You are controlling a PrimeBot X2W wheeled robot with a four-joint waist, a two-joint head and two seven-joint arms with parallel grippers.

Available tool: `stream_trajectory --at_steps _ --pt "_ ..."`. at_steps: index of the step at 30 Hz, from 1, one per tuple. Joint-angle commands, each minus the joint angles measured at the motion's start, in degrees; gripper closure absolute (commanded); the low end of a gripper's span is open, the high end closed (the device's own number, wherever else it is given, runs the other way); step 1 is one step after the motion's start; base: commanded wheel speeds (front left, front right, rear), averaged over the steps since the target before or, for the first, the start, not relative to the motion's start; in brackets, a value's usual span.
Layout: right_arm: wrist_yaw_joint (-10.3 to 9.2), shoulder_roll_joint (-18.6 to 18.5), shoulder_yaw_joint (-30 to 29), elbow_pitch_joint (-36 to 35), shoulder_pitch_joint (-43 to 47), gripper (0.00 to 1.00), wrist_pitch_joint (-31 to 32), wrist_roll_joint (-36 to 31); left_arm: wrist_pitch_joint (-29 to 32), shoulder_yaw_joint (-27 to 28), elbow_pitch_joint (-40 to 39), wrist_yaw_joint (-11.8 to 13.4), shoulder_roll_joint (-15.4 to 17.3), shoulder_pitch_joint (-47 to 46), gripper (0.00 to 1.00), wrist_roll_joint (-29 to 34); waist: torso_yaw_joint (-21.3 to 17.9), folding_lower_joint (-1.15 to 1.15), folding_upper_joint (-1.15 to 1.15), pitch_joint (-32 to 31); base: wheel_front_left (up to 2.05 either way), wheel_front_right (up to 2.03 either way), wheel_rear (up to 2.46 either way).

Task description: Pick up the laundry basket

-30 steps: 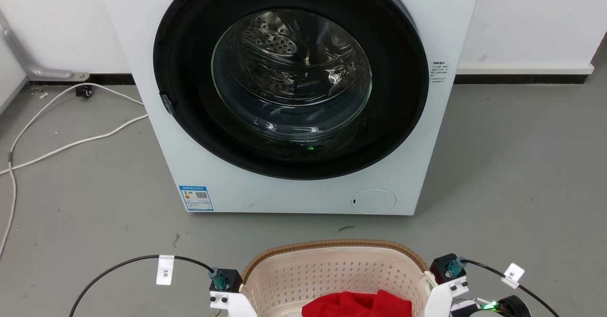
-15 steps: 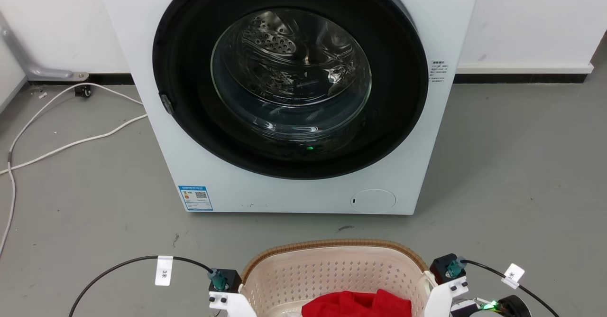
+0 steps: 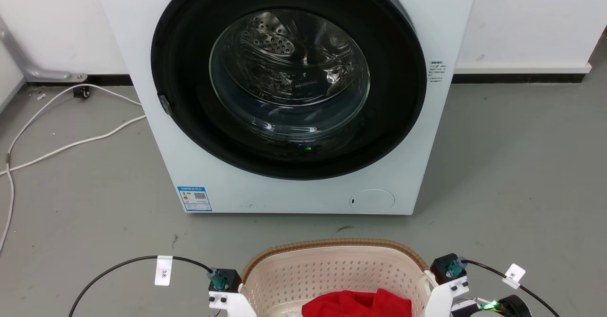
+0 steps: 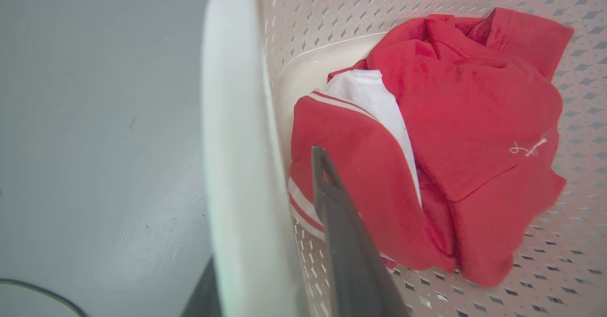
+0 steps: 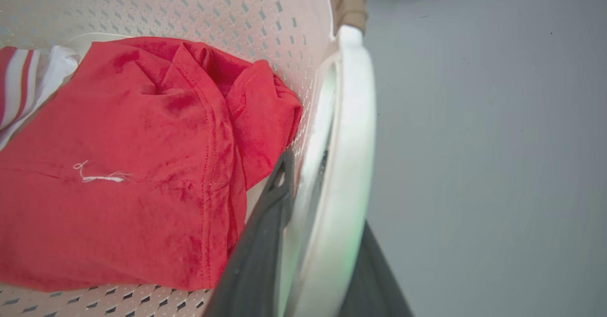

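The laundry basket, cream and perforated with a brown woven rim, sits at the bottom middle of the head view with red clothing inside. My two wrists flank it, the left wrist at one side and the right wrist at the other. In the left wrist view my left gripper straddles a white side handle, one finger inside the basket and one outside, tight against it. In the right wrist view my right gripper clamps the other white handle the same way.
A white front-loading washing machine with its round door shut stands just beyond the basket. White cables trail over the grey floor at the left. Open floor lies to the right of the machine.
The whole head picture has shifted slightly, so the camera moved. The basket and both wrists keep the same place in it, and both grips look unchanged.
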Motion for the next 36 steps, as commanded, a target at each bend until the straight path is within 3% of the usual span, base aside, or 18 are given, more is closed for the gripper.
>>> stream_trajectory --at_steps 1,36 --pt "0.16 -0.2 0.4 -0.4 -1.3 1.0 -0.9 -0.1 0.1 -0.7 -0.8 -1.6 -0.7 -0.3 1.0 0.2 0.0 0.0 0.0 0.0 0.0 0.0 0.0" --pt "0.16 -0.7 2.4 -0.2 -1.6 1.0 -1.3 2.2 -0.6 -2.2 -0.5 -1.6 -0.5 -0.4 1.0 -1.6 0.2 0.0 0.0 0.0 0.0 0.0 0.0"
